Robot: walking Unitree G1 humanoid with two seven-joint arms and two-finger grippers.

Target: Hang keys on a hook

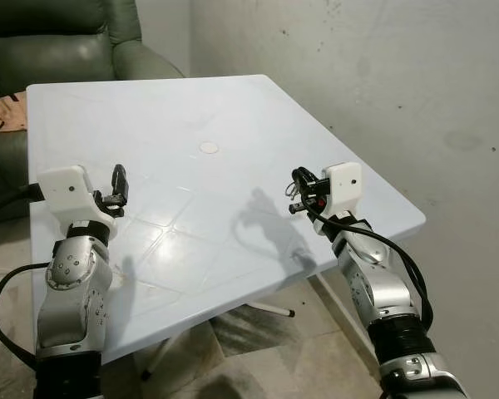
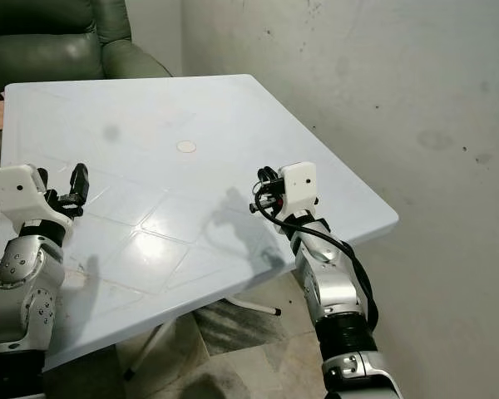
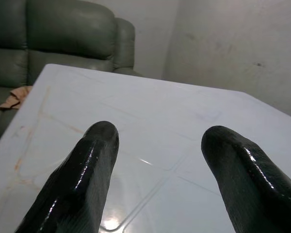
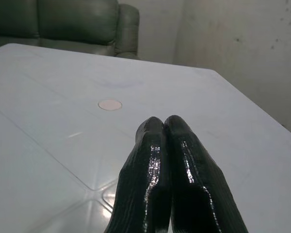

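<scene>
Left eye view: looked down on a white tabletop (image 1: pixel 233 108) with a round cap (image 1: pixel 209 148) at its middle. Found the left claw (image 1: pixel 116 193) above the near left part, fingers apart. Found the right claw (image 1: pixel 298 193) above the near right edge, fingers pressed together. Made out a thin wire loop (image 1: pixel 291 190) by the cable beside that claw, perhaps a key ring; too small to tell.

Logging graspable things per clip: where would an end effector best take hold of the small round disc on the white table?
By its rim, from straight above, straddling it. The disc lies flat near the middle of the table, so no side stands up to pinch from the edge. It may sit flush with the top and not lift at all.
</scene>
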